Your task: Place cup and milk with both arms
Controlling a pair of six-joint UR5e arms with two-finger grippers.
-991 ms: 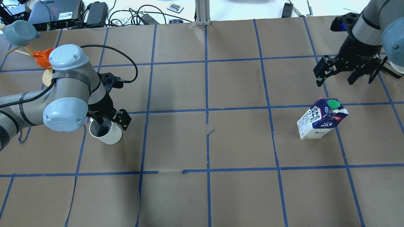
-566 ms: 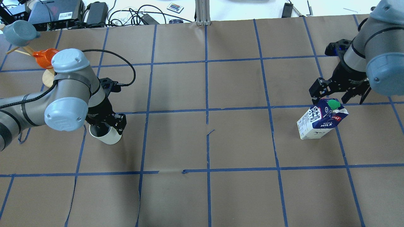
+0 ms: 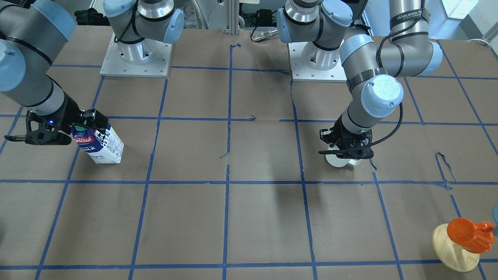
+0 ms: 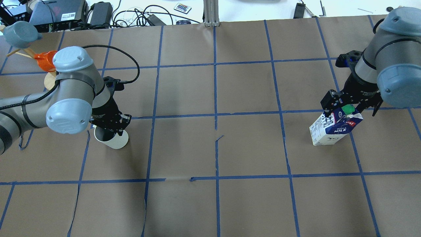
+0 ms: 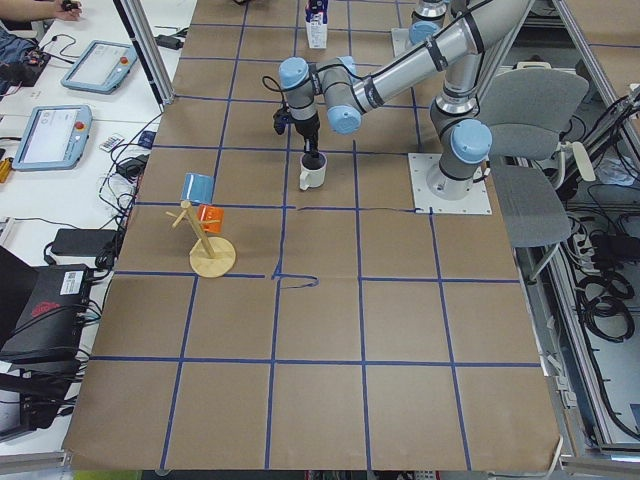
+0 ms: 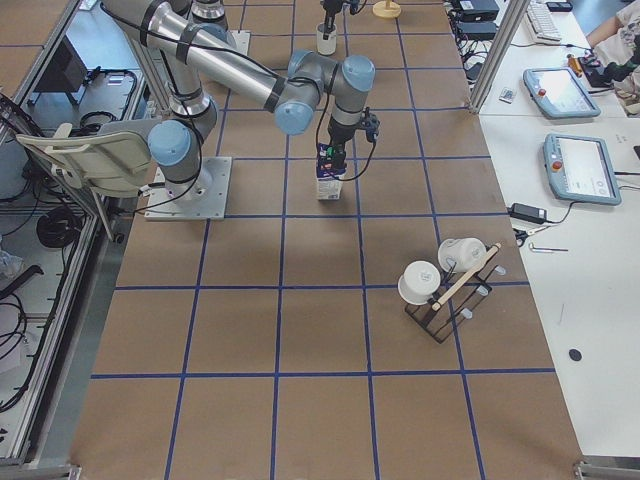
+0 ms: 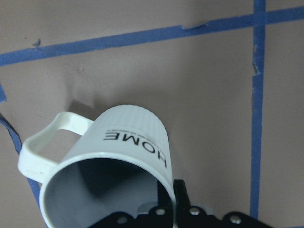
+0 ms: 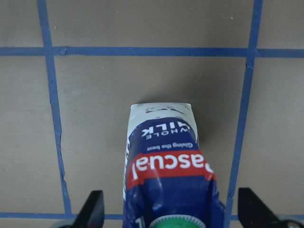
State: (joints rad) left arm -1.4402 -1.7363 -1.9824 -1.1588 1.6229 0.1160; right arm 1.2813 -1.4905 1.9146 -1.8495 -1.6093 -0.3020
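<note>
The white "HOME" cup (image 4: 115,142) stands upright on the left of the table; it also shows in the front view (image 3: 337,161) and the left wrist view (image 7: 133,137). My left gripper (image 4: 110,126) is shut on the cup's rim, one finger inside and one outside. The blue-and-white milk (image 4: 330,128) carton stands on the right, with its green cap on top, also in the front view (image 3: 103,146). My right gripper (image 4: 350,107) is open and straddles the carton's top. In the right wrist view the milk (image 8: 166,156) sits between the fingers, with gaps on both sides.
A wooden stand (image 3: 453,249) holds an orange mug (image 4: 46,61) and a blue cup (image 4: 18,33) at the far left corner. Boxes and cables (image 4: 65,13) lie beyond the far edge. A rack with white cups (image 6: 440,280) stands past the carton. Blue tape lines grid the brown paper.
My left gripper has closed from wide open onto the cup's rim. My right arm has moved down and toward the carton, and its open fingers now straddle the top.
</note>
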